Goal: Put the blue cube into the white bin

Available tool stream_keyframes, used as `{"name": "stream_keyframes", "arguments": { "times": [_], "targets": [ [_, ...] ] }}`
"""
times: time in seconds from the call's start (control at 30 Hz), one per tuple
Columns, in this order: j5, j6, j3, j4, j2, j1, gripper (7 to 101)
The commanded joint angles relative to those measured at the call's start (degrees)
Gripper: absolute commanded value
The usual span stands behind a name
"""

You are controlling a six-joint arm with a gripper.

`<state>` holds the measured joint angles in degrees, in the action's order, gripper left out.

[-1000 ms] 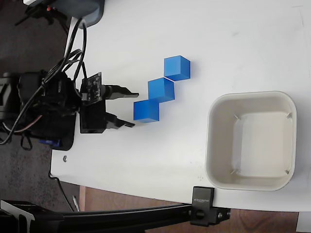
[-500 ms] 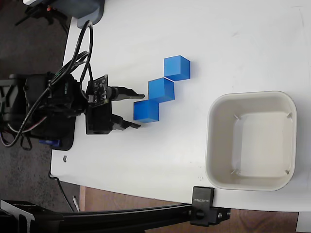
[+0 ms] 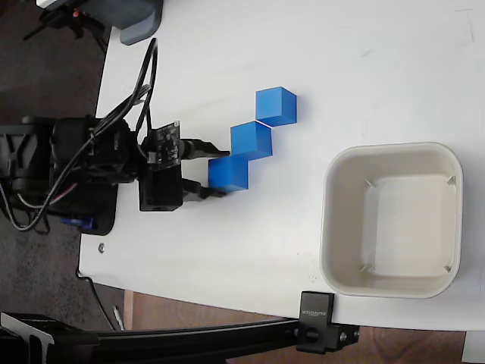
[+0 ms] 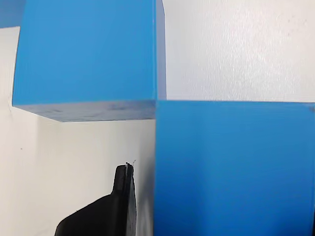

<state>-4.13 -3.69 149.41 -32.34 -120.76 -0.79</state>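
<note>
Arm: in the fixed view I am seeing the black arm (image 3: 83, 171) reaching in from the left edge of the table (image 3: 303, 45), its base wrapped in cables that are hiding much of the body.
Gripper: the gripper (image 3: 220, 171) is sitting at the nearest cube; the jaws are standing open, one finger (image 3: 198, 148) lying along the cube's upper side and the other along its lower side. I cannot tell whether either finger is touching the cube, and I am not seeing it lifted.
Cube: the blue cube (image 3: 227, 173) is resting on the table, lowest and leftmost of three alike, between the fingertips.
Second cube: the second cube (image 3: 251, 140) is sitting just up and right of it, corner to corner.
Third cube: the third cube (image 3: 275, 105) is sitting further up and right, continuing the diagonal.
Bin: the bin (image 3: 333, 220) is standing on the right of the table, well apart from the cubes, with nothing showing inside.
Wrist view: the blue cube (image 4: 231, 167) is filling the lower right and running off the frame; the second cube (image 4: 88, 54) is filling the upper left, also cut off. Only one dark finger (image 4: 120, 206) is showing, at the bottom, just left of the near cube; the other is out of frame.
</note>
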Motion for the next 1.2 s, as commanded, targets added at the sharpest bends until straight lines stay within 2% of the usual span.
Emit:
{"name": "stream_keyframes", "arguments": {
  "times": [0.03, 0.23, 0.47, 0.73, 0.83, 1.2],
  "targets": [
    [0.79, -0.53, -3.16, 1.14, -1.14, 0.09, 64.2],
    [1.58, -0.7, -4.83, -1.23, -4.13, 0.09, 48.4],
    [3.34, 0.09, -9.49, -9.14, -7.47, 0.35, 42.2],
    [4.57, 2.02, -17.23, -18.19, -10.72, 1.67, 42.2],
    [4.39, 2.81, -22.76, -18.11, -7.47, 1.49, 42.2],
    [0.7, 6.33, -47.37, -9.84, 17.84, 5.89, 42.5]
  ]
}}
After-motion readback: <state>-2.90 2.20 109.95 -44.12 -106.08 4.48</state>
